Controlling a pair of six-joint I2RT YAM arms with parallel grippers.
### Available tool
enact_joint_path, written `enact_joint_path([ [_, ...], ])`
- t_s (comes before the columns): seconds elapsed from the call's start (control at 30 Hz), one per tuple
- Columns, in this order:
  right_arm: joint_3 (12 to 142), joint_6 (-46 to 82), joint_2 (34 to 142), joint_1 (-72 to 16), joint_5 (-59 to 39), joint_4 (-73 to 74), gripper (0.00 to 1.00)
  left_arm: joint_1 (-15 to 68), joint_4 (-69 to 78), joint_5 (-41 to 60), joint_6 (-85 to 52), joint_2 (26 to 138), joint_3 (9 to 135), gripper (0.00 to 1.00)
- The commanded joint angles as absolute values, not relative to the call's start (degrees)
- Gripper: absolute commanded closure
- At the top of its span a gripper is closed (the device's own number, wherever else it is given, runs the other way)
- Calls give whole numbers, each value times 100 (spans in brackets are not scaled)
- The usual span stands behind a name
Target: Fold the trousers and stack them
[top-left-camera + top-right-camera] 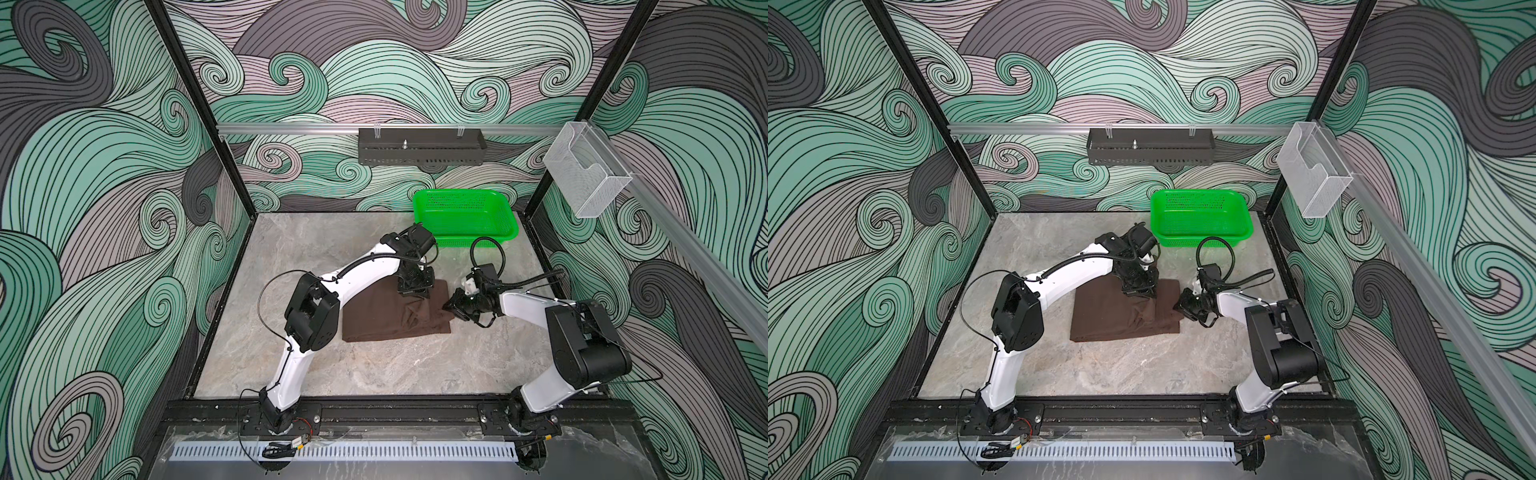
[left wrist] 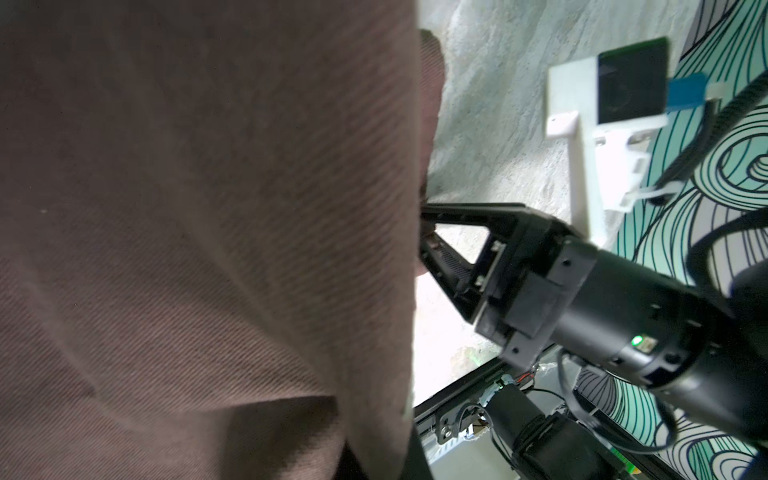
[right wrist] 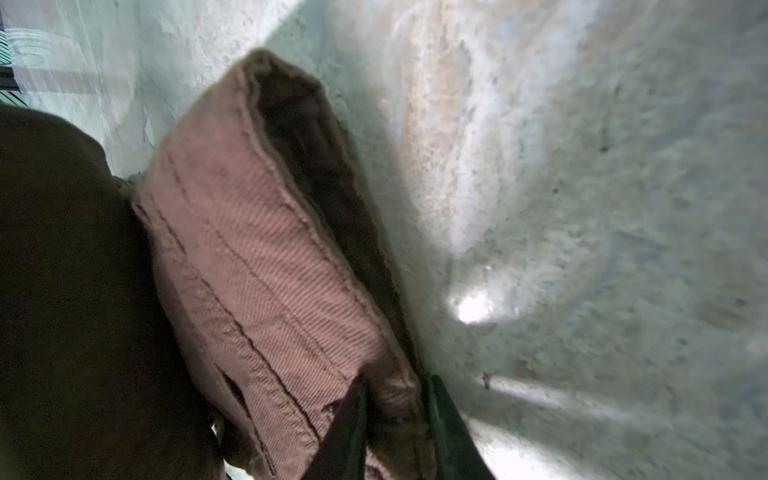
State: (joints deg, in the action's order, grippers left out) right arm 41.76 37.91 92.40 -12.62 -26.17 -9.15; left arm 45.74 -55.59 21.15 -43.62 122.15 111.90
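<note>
Right wrist view: we see the right gripper [image 3: 397, 388] with its jaws drawn in on a thick stitched edge of the brown trousers [image 3: 257, 249]. Cloth fills the gap between the fingers [image 3: 446, 424], and we read that as a grip on the garment.

In both top views the trousers [image 1: 390, 316] lie as a rough rectangle near the frame's centre on the grey table [image 1: 332, 374]. The right gripper [image 1: 451, 306] is at their right-hand end. The left gripper [image 1: 415, 293] sits on the upper edge of the cloth, just left of its partner. Brown fabric hides its fingertips in its own wrist view, but it is closed, and creases running toward it suggest that it pinches the trousers.

We judge the job to be past its midpoint. The legs are already doubled into a compact block of several layers, though the right-hand part is rumpled. As we see it, what is left is another fold across, some smoothing, and the stacking itself. The green basket [image 1: 478, 242], at the upper right of the tabletop, holds nothing, and we see no pile anywhere in the frame.
</note>
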Motion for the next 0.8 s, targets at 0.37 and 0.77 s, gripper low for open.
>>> enact_joint_path([
  [0.37, 4122, 3738, 9225, -1250, -2797, -901, 78, 4865, -5432, 2359, -4670, 13052, 12190, 100],
  [0.77, 4363, 3546, 7720, -1239, -1462, -2174, 42, 4864, -4869, 2572, -4834, 12596, 11992, 1],
])
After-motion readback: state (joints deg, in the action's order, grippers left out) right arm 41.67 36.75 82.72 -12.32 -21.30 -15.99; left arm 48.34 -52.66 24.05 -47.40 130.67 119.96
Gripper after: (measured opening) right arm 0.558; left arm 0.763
